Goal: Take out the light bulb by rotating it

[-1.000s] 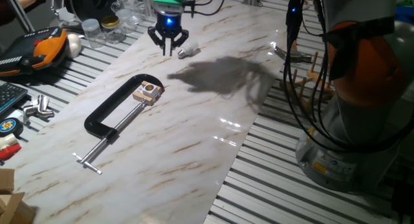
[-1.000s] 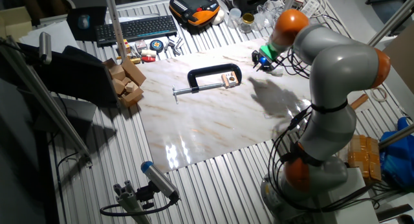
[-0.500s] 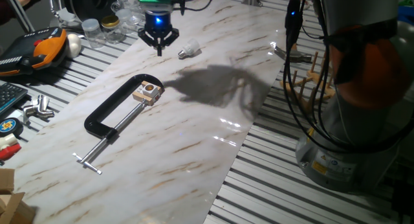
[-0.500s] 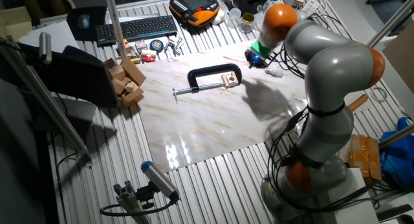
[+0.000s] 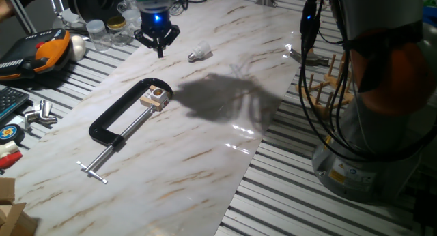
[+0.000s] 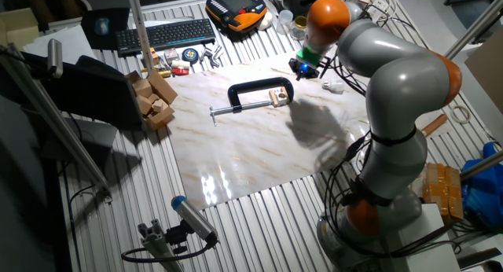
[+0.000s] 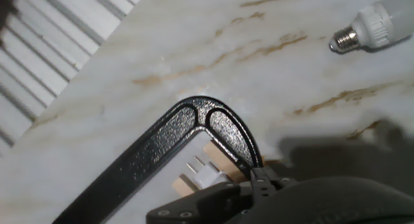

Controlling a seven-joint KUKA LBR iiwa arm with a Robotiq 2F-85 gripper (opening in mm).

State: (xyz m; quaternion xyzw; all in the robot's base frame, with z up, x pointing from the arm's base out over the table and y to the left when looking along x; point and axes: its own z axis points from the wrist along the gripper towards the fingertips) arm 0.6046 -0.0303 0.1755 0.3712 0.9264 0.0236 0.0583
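Note:
The light bulb (image 5: 199, 53) lies on its side on the marble board, free of any socket; it also shows as the bulb (image 6: 334, 87) and at the top right of the hand view as the bulb (image 7: 372, 24). My gripper (image 5: 158, 48) hovers to the bulb's left, apart from it, its fingers drawn together on nothing. In the other fixed view the gripper (image 6: 302, 68) hangs above the board's far edge. The fingertips (image 7: 255, 179) sit over the black C-clamp (image 7: 184, 143).
The C-clamp (image 5: 125, 117) holds a small tan wooden block (image 5: 156, 97) with a round socket hole. Jars (image 5: 109, 31) and an orange-black device (image 5: 44, 50) stand off the board's far left. A wooden rack (image 5: 328, 79) stands on the right.
My gripper has moved left, away from the bulb, toward the board's edge by the jars. The bulb has stayed where it lay.

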